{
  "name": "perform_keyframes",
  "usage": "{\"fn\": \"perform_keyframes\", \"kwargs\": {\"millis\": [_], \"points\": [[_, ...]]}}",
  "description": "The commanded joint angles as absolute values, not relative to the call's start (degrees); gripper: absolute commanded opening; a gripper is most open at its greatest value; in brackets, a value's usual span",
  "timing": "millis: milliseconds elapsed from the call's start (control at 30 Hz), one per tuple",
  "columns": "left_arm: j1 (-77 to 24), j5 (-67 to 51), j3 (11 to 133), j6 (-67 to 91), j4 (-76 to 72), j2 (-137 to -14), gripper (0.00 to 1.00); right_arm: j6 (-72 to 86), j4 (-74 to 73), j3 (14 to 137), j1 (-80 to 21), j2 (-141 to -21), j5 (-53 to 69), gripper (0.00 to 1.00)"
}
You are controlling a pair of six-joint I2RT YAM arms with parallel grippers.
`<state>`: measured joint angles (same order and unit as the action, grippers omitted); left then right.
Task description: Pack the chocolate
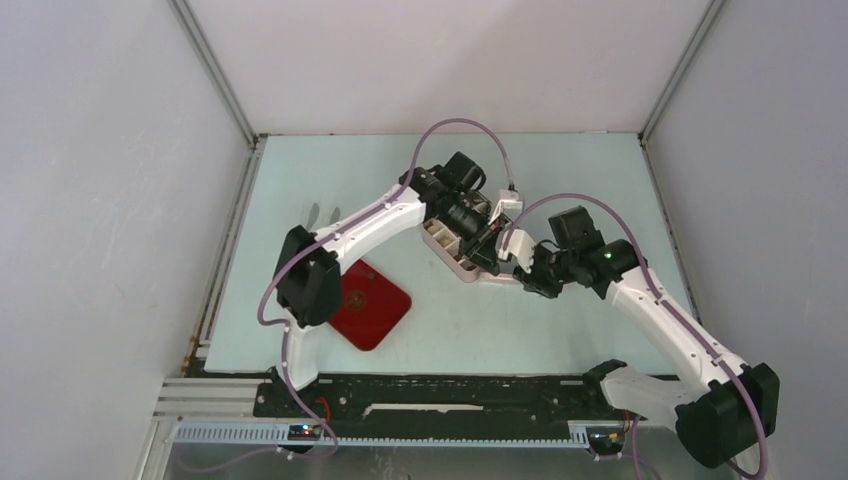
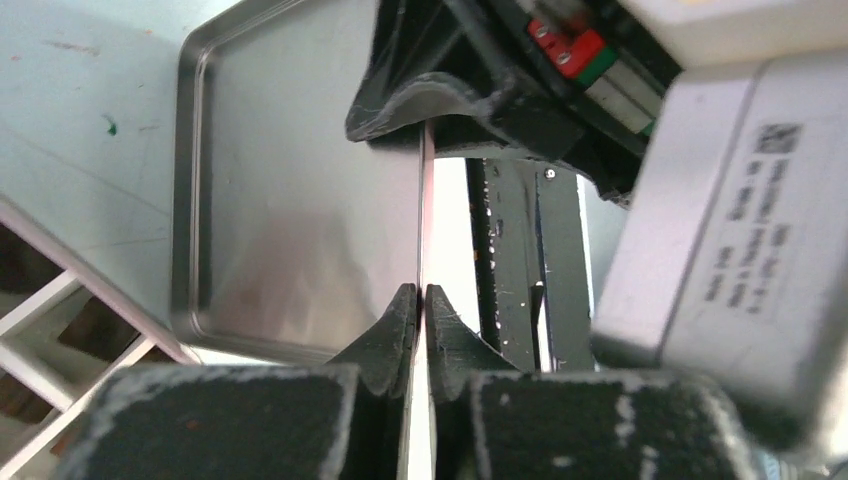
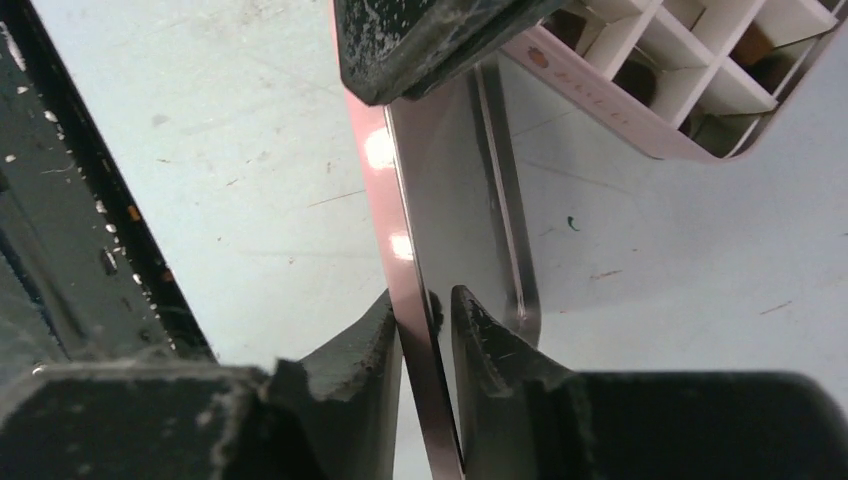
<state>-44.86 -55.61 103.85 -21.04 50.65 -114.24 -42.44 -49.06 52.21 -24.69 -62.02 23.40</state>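
Pinching a shiny lid [image 2: 300, 200], left gripper [image 2: 421, 300]; right gripper [image 3: 425, 300] closing on it; dark brown chocolate [image 3: 757, 42] in white divided box [image 3: 620, 110]

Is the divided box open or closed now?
Open. The divided box shows uncovered compartments; the left gripper pinches the metal lid on edge beside it, the right gripper closing on the lid.

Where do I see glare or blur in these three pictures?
Right wrist: two bright glare spots on the pink edge of the metal lid, right gripper slightly soft up close. Left wrist: hazy reflections inside the lid, left gripper also soft. Top external: even light, no glare.
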Motion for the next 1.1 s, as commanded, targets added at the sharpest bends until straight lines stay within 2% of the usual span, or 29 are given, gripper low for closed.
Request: {"fn": "perform_keyframes", "kwargs": {"millis": [0, 67, 267, 467, 567, 900, 1067], "points": [[-43.03, -53.73, 107.29, -18.46, 49.0, -113.81, 0.16, -41.75, -44.46, 52.16, -24.57, -62.3, 21.12, 0.24], [-41.93, -52.59, 107.07, -18.04, 48.97, -112.63, 0.29, -42.11, -44.47, 52.4, -24.09, -62.24, 21.62, 0.21], [-36.12, -46.76, 106.35, -16.59, 47.83, -106.71, 0.46, -43.59, -46.54, 56.41, -20.9, -61.94, 29.48, 0.16], [-27.61, -29.31, 89.83, -6.19, 33.43, -97.12, 0.49, -42.08, -51.15, 63.21, -16.04, -65.25, 46.53, 0.15], [-24.0, -25.07, 82.77, -4.21, 29.46, -94.14, 0.49, -38.82, -50.61, 65.88, -15.0, -68.91, 52.36, 0.15], [-20.14, -26.92, 69.19, -0.83, 25.77, -91.5, 0.5, -19.36, -42.39, 79.52, -8.73, -95.58, 76.6, 0.15], [-19.53, -23.38, 65.05, 3.73, 22.73, -88.73, 0.52, -5.37, -29.44, 84.08, -6.69, -106.23, 78.74, 0.15]]}}
